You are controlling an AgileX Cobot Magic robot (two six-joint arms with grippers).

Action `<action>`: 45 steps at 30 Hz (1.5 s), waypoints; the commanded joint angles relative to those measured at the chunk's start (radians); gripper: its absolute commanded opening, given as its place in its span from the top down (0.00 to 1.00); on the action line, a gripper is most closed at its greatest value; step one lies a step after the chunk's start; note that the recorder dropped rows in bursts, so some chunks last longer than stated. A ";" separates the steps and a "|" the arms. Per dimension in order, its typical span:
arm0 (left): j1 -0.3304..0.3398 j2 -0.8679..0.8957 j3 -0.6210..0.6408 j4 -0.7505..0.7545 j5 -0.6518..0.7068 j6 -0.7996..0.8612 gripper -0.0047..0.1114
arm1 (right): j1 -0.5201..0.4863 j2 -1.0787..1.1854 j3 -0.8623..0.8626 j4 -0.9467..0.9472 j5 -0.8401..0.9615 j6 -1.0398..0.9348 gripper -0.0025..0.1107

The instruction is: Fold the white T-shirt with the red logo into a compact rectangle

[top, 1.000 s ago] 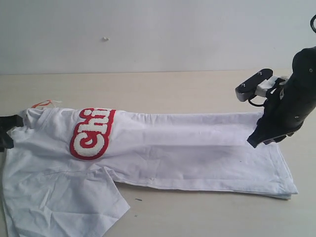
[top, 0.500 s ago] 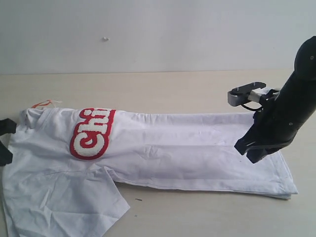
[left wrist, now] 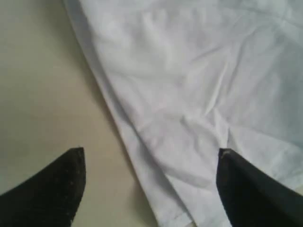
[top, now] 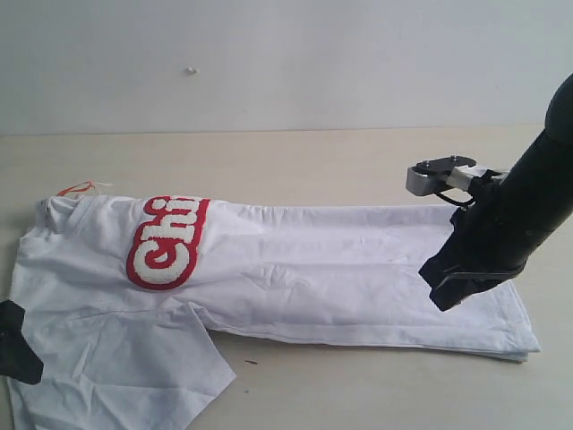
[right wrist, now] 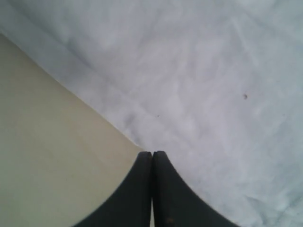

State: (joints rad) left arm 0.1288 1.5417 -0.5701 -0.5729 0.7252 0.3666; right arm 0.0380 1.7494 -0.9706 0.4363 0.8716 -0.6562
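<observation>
"Exterior view: where is the white T-shirt (top: 313,269)?"
"Stretched across the desk (top: 313,161), folded lengthwise, red logo (top: 168,240) facing up; left claw (left wrist: 150,158) spread over the shirt's edge; right claw (right wrist: 152,158) pressed together, pinching nothing, over the hem end."

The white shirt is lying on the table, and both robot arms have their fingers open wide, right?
Not quite. Only the left arm's fingers are open wide. The right arm's fingers are pressed shut together, as the right wrist view shows. The white shirt does lie on the table.
</observation>
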 commanded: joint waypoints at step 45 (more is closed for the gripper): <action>-0.227 0.189 0.046 -0.467 0.127 0.412 0.96 | -0.003 -0.039 0.006 0.035 -0.010 -0.032 0.98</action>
State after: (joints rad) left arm -0.0983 1.7352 -0.5091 -0.9890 0.7574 0.7179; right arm 0.0380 1.7198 -0.9706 0.4666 0.8660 -0.6771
